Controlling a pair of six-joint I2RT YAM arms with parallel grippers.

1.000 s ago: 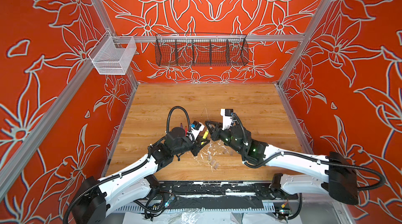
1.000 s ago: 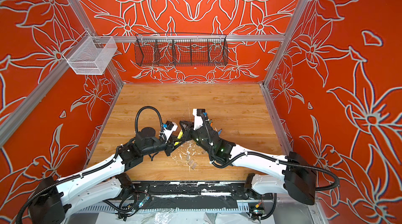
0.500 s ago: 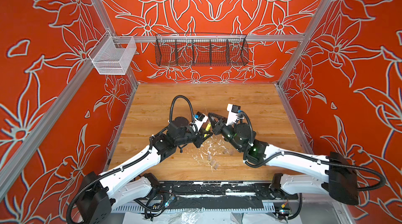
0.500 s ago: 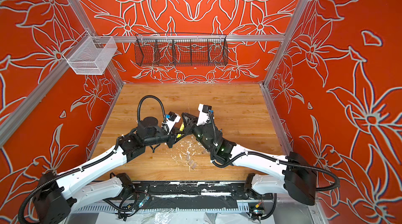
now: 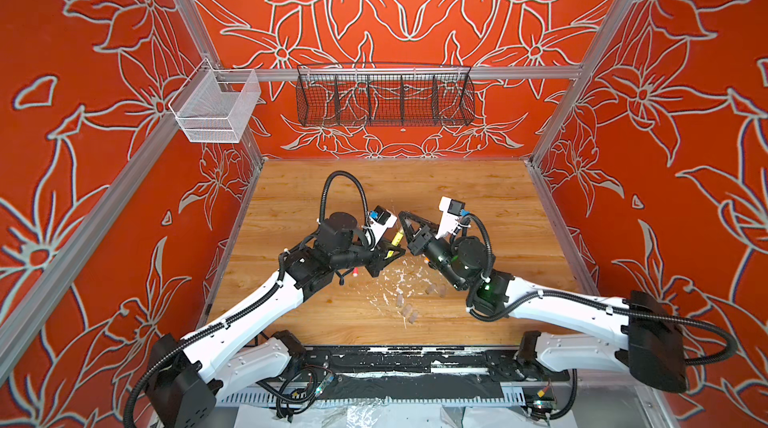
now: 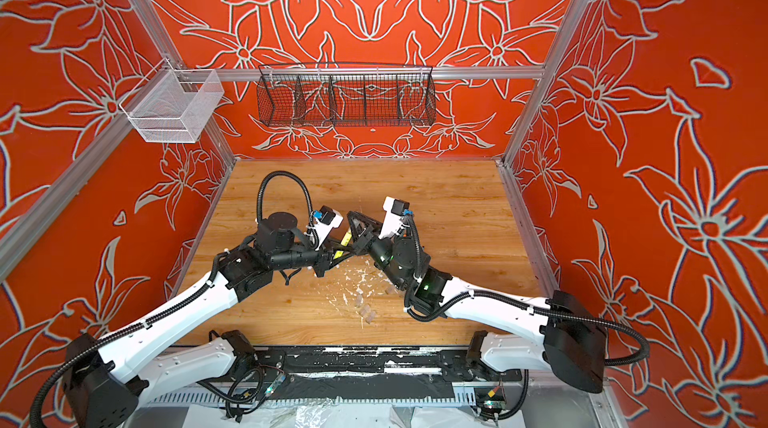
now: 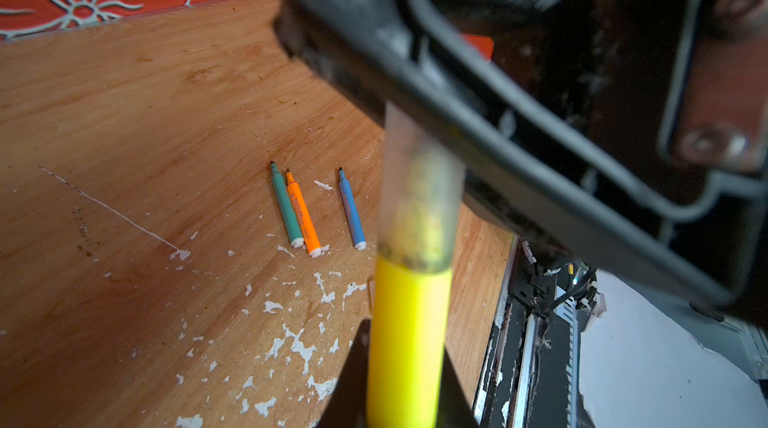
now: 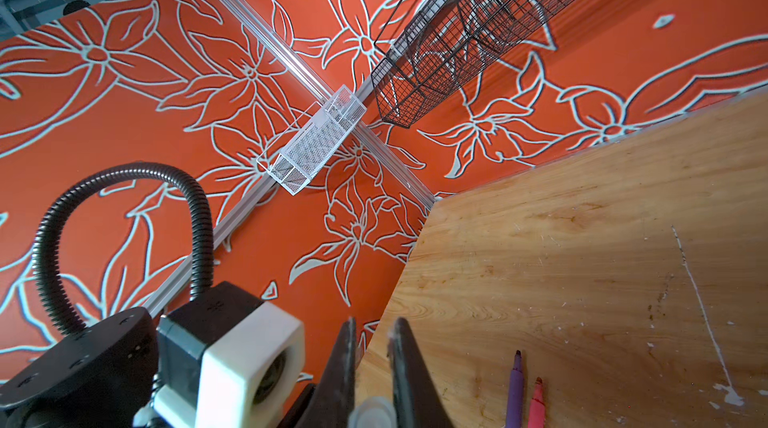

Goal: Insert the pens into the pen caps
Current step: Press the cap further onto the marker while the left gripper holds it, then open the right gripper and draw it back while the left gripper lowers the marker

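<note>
My left gripper [image 5: 390, 254] [image 7: 403, 384] is shut on the yellow pen [image 5: 397, 239] [image 7: 409, 343], held above the table. A clear pen cap [image 7: 419, 197] sits over the pen's far end. My right gripper [image 5: 405, 222] [image 8: 372, 334] is shut on that cap [image 8: 372, 413], tip to tip with the left one. Green [image 7: 286, 210], orange [image 7: 303, 218] and blue [image 7: 351, 210] pens lie together on the wood. Purple [image 8: 515, 392] and pink [image 8: 537, 405] pens lie side by side. Loose caps [image 5: 409, 313] [image 6: 368, 313] rest near the front.
White flecks of debris [image 5: 395, 280] are scattered over the wooden table [image 5: 478, 189] under the grippers. A black wire basket [image 5: 384, 97] hangs on the back rail and a white mesh basket [image 5: 216, 110] on the left rail. Red walls close in both sides.
Both grippers have risen from the table and shifted toward the back wall, staying tip to tip with pen and cap between them.
</note>
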